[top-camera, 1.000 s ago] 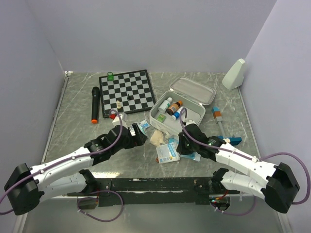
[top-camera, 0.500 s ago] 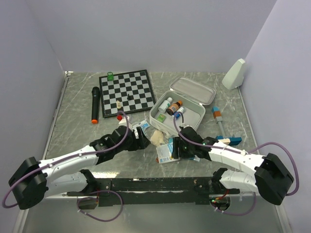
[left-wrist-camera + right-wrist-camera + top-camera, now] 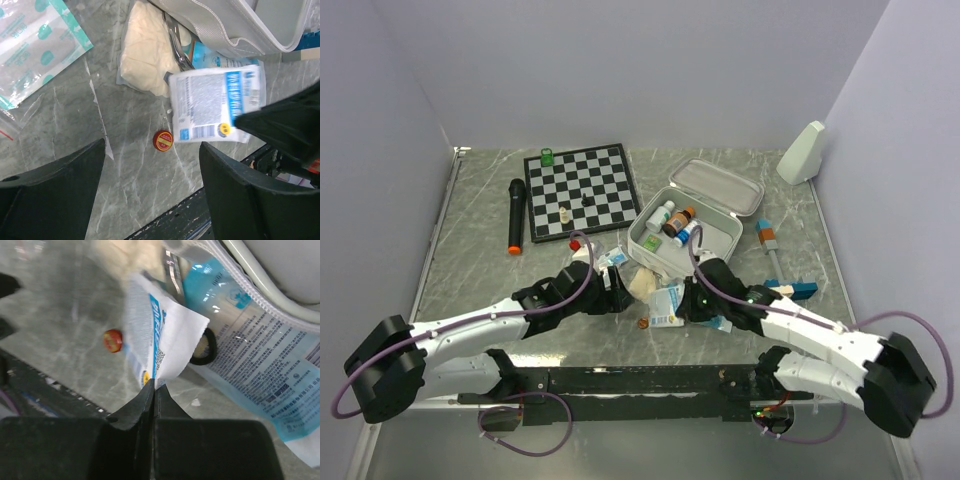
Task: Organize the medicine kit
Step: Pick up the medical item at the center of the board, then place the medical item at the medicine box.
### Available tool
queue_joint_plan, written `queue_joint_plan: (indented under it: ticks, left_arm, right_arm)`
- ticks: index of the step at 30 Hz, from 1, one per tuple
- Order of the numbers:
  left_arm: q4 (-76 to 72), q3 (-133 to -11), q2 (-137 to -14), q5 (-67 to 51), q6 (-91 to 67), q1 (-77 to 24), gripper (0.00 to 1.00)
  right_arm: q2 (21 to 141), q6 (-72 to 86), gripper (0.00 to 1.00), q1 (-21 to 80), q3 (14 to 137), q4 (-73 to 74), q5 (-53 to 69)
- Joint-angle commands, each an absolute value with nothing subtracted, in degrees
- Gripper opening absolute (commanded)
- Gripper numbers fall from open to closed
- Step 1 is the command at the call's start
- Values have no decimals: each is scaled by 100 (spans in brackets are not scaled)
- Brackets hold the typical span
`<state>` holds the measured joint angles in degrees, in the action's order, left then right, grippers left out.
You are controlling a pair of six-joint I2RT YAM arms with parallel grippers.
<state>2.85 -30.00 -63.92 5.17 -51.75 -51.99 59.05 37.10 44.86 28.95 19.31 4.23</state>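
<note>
The medicine kit is a white case lying open at centre right, its lid hinged back, with three small bottles inside. My right gripper is shut on a corner of a white-and-blue packet and holds it off the table just in front of the kit; the right wrist view shows the jaws pinching that packet. My left gripper is open and empty, low over the table, beside a small red disc.
A cream gauze pad, metal scissors, a teal-printed pouch and a blue-printed clear bag lie in front of the kit. A chessboard and black microphone are at the back left, a white object at the back right.
My right gripper has kept hold of the white-and-blue packet and moved it slightly. My left gripper has moved right, toward the disc.
</note>
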Motion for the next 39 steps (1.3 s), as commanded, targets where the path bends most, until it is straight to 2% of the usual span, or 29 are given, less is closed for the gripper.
queue_joint_plan:
  ticks: [1,5,9,15,18,27,39]
  left_arm:
    - [167,-3076,-6232,562,-5115,-5247,80]
    - [290,-3138,-6065,685,-5080,-5247,80]
    - [334,-3182,-5889,729,-5054,-5247,80]
    - [369,-3182,-5792,738,-4966,-5247,81]
    - [448,-3182,-5757,764,-4896,-5238,81]
    - [677,-3024,-5195,1002,-4773,-5247,82]
    - [668,-2830,-4983,1037,-4737,-5247,83]
  right_arm:
    - [5038,3464,0,4544,3461,2345,466]
    - [4764,2998,0,4544,4549,3329,10]
    - [5149,2515,0,4535,5614,4270,-1350]
    - [6914,1804,0,4544,6539,4887,-4267]
    - [7758,1451,0,4544,6802,4922,-5236]
    - [9087,668,0,4456,6996,4210,-5643]
    - [9887,1282,0,4158,7013,4227,-4580]
